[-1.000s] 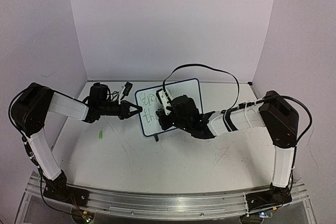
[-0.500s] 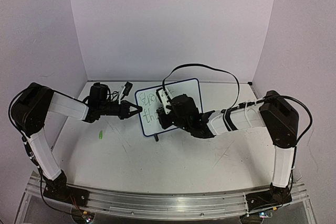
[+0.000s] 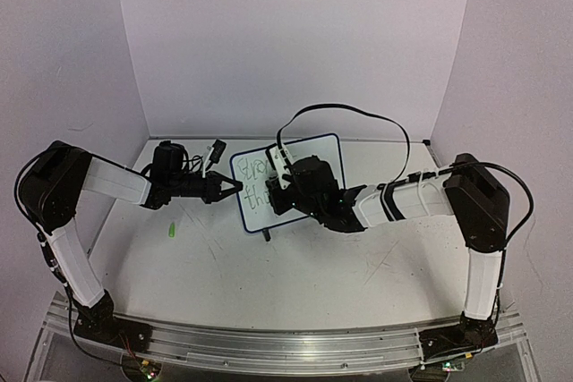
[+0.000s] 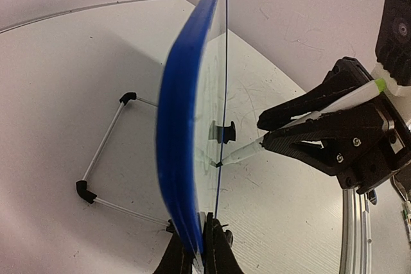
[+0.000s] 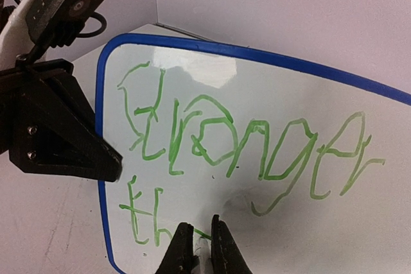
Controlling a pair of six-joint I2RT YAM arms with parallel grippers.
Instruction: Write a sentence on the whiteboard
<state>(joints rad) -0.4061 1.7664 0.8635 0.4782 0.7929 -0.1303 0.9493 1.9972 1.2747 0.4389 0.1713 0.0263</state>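
Note:
The whiteboard (image 3: 315,155) stands upright mid-table, blue-framed in the wrist views (image 5: 321,235). My left gripper (image 3: 235,187) is shut on its left edge, with the jaws pinching the blue rim (image 4: 199,248). The sentence (image 5: 244,139) is green lettering: "Stronger" on top and "th" below it, also faintly visible from above (image 3: 255,176). My right gripper (image 5: 196,242) is shut on the pen (image 4: 308,115), a slim white marker with a green end. The pen's tip touches the board face just right of the "th". From above, my right gripper (image 3: 277,199) sits in front of the board's lower middle.
A small green piece (image 3: 170,231) lies on the table left of the board. A wire stand with black corner feet (image 4: 103,158) props the board from behind. Lilac walls close the back and both sides. The left arm's black fingers (image 5: 64,139) cover the board's left rim.
My right gripper with the pen has shifted slightly up and right along the board. The left gripper and the board have stayed still.

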